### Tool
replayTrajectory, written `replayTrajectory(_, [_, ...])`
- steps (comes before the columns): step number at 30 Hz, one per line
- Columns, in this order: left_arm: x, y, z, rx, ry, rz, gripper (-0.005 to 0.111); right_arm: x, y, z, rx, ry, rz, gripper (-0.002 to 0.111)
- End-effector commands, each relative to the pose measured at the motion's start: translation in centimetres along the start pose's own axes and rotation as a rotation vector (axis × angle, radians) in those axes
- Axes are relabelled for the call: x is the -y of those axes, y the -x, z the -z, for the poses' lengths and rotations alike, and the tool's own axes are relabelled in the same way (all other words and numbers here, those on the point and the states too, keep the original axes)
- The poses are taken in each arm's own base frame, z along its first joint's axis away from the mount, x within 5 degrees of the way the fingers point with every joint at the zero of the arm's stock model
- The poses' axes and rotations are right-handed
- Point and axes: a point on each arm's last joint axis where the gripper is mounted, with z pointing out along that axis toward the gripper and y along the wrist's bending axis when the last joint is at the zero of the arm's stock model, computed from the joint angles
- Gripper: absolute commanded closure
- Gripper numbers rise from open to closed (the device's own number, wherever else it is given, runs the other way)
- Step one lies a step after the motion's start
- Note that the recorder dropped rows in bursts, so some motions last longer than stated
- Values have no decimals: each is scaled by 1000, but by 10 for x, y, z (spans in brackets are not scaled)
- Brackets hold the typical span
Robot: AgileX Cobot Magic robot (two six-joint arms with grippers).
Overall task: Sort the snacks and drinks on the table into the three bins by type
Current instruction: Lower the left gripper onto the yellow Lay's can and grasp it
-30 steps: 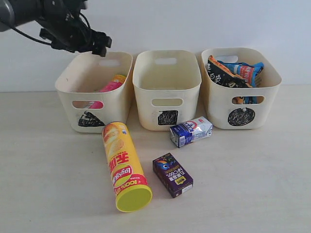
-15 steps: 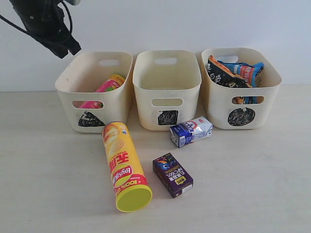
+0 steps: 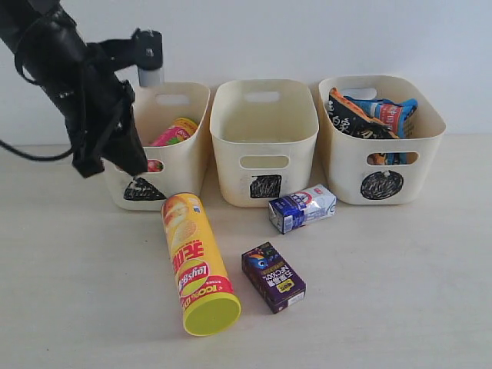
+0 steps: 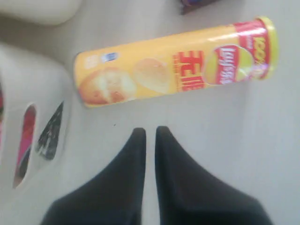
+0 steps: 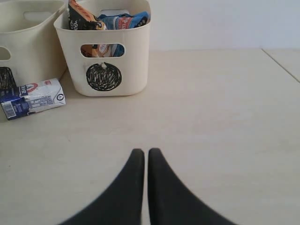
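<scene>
**Exterior view.** The pink canister (image 3: 175, 134) leans inside the triangle bin (image 3: 188, 165), and both bags (image 3: 369, 114) stand in the circle bin (image 3: 430, 146). The square bin (image 3: 231, 154) looks empty, so it is judged to be reserved for drinks. Unsorted items lie on the counter (image 3: 400, 292). The yellow canister (image 3: 196, 261) is on its side, base end just before the triangle bin. The white carton (image 3: 302, 208) is near the square bin and the purple carton (image 3: 273, 277) farther forward. The left arm (image 3: 92, 108) hangs low before the triangle bin, apparently placed to reach the yellow canister.

**Left wrist view.** The left gripper (image 4: 150, 136) has its fingers pressed together and holds nothing. It points at the yellow canister, near but apart. It must widen before any grasp, and a round body lying flat may roll.

**Right wrist view.** The right gripper (image 5: 146, 157) is likewise closed and empty over bare counter. It is well apart from the circle bin and white carton, and is judged idle.
</scene>
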Motion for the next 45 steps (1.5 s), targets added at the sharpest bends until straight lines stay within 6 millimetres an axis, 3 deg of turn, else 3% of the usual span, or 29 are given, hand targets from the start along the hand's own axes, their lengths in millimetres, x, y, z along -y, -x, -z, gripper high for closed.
replayTrajectory(1, [24, 11, -20, 30, -102, -334, 99, 0, -1, 0, 3, -2, 0, 108])
replayTrajectory(3, [29, 15, -27, 72, -135, -361, 86, 0, -1, 0, 3, -2, 0, 108])
replayTrajectory(9, [22, 25, -58, 101, -106, -412, 16, 0, -1, 0, 3, -2, 2, 108])
replayTrajectory(17, [24, 21, -92, -172, -125, -686, 27, 0, -1, 0, 3, -2, 2, 108])
replayTrajectory(23, [22, 31, -103, -168, -75, -815, 27, 0, 0, 0, 10, -2, 2, 108])
replayTrajectory(29, [21, 38, -135, -168, -55, -863, 7, 0, 0, 0, 10, -2, 2, 108])
replayTrajectory(34, [19, 29, -163, -211, -98, -913, 7, 0, 0, 0, 10, -2, 2, 108])
replayTrajectory(37, [17, 27, -179, -213, -86, -918, 11, 0, 0, 0, 10, -2, 2, 108])
replayTrajectory(40, [17, 24, -189, -219, -92, -923, 27, 0, 0, 0, 10, -2, 2, 108])
replayTrajectory(43, [16, 17, -194, -276, -124, -968, 61, 0, 0, 0, 10, -2, 2, 108])
replayTrajectory(44, [17, 15, -193, -299, -146, -980, 77, 0, 0, 0, 10, -2, 2, 108])
replayTrajectory(45, [18, 12, -192, -321, -177, -982, 103, 0, 0, 0, 10, -2, 0, 108])
